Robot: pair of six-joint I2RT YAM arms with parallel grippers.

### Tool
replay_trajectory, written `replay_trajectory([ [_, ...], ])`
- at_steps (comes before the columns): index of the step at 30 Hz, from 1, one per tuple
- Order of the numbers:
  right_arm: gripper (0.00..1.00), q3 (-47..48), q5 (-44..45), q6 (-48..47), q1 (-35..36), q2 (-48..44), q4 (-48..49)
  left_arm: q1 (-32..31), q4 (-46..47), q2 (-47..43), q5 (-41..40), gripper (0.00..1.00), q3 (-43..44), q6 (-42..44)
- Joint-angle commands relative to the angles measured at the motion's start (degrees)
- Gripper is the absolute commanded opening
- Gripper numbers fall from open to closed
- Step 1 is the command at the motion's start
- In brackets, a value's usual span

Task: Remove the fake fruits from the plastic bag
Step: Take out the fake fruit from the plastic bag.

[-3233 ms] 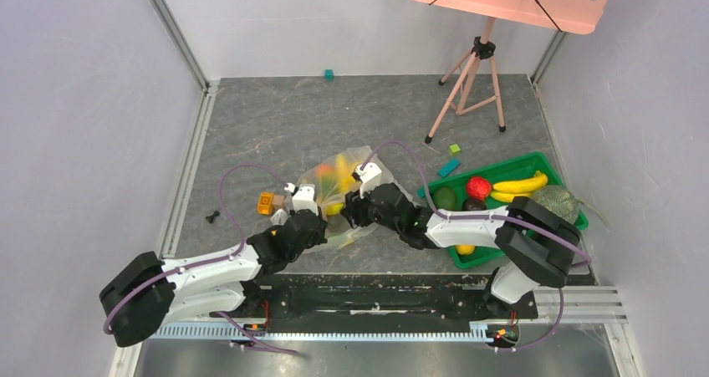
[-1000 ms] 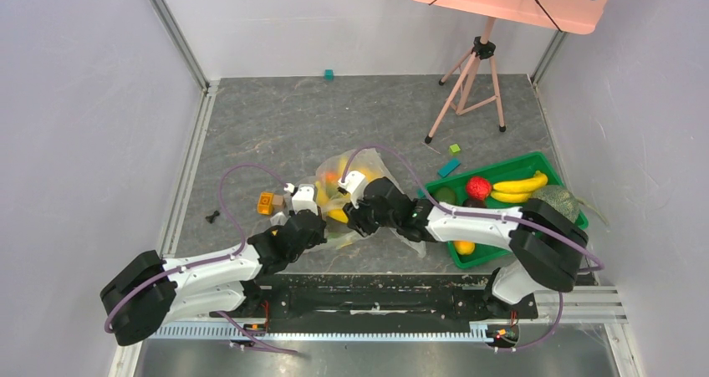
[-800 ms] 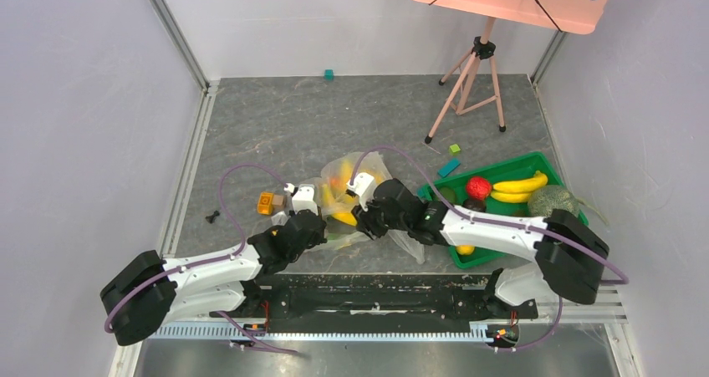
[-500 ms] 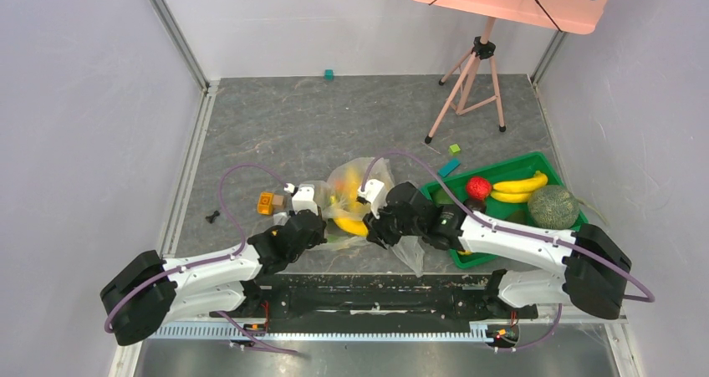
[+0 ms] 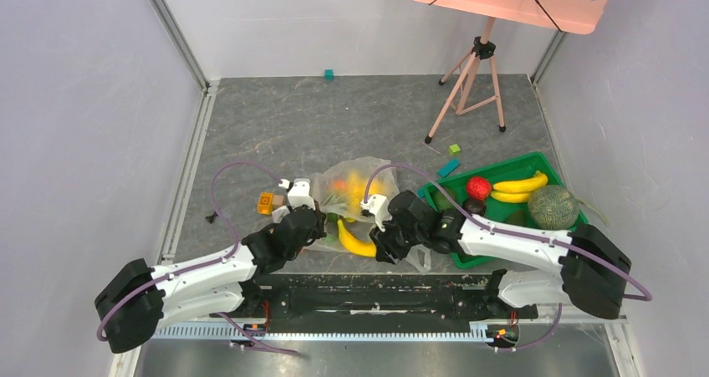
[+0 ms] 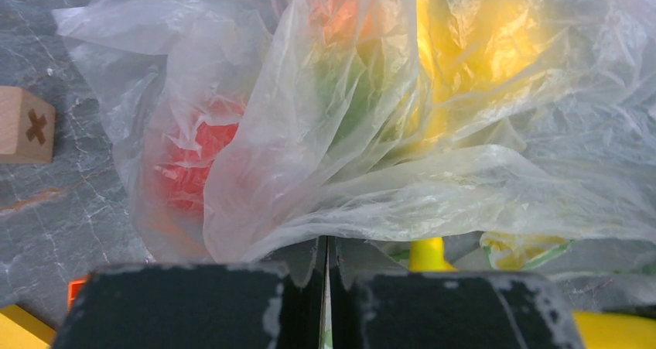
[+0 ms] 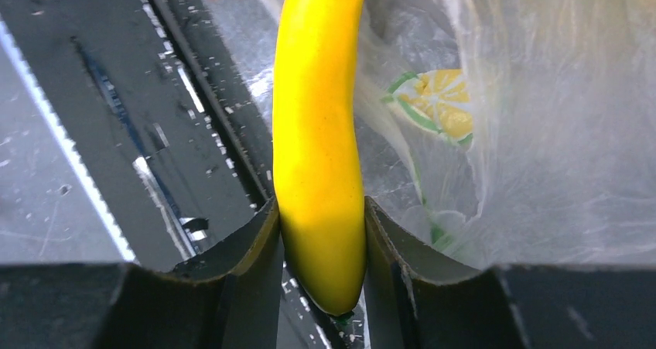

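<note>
plastic bag [image 5: 358, 175]: lay crumpled on the grey surface [image 5: 293, 118], close to its near edge and between the two claws.
fake fruits [image 6: 193, 152]: red, orange and yellow shapes showed blurred through the film inside the bag.
banana [image 7: 317, 132]: was outside the bag, at the bag's 6 o'clock, over the surface's near edge.
open room: bare surface ran from the bag's 10 o'clock round to its 1 o'clock, up to the far wall.
edges: the black rail [image 5: 376, 293] lay close at the bag's 6 o'clock; side walls stood well apart at 9 and 3 o'clock.
left arm: stretched low from its base toward 1 o'clock.
left claw [image 6: 326, 275]: jaws pressed together, pinching a fold of the bag's film at the bag's 8 o'clock edge.
right arm: reached from its base toward 9 o'clock, past the tray's near left corner.
right claw [image 7: 321, 244]: jaws narrow, clamped on the banana's lower end.
green tray [image 5: 493, 166]: sat at the bag's 3 o'clock and held more fruit.
orange block [image 5: 267, 203]: lay at the bag's 9 o'clock, just beside the left claw.
wooden cube [image 6: 23, 124]: marked with an X, sat beside the bag's left side.
tripod [image 5: 472, 84]: stood at 1 o'clock, well apart from the bag.
</note>
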Motion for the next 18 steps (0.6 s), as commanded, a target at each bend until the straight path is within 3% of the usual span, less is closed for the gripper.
replay_trajectory([
  [1,0.21,-1.8,-6.6,0.4,0.2,-6.3,3.6,-0.1,0.2,2.0,-4.5,0.02,3.5,1.0],
  [9,0.22,-4.4,-11.7,0.3,0.2,-15.6,6.5,-0.1,-0.2,4.3,-5.2,0.02,4.9,1.2],
  [18,0.25,-4.3,3.0,2.8,-1.6,-24.5,4.7,-0.1,-0.3,4.7,-4.9,0.02,4.7,1.1],
])
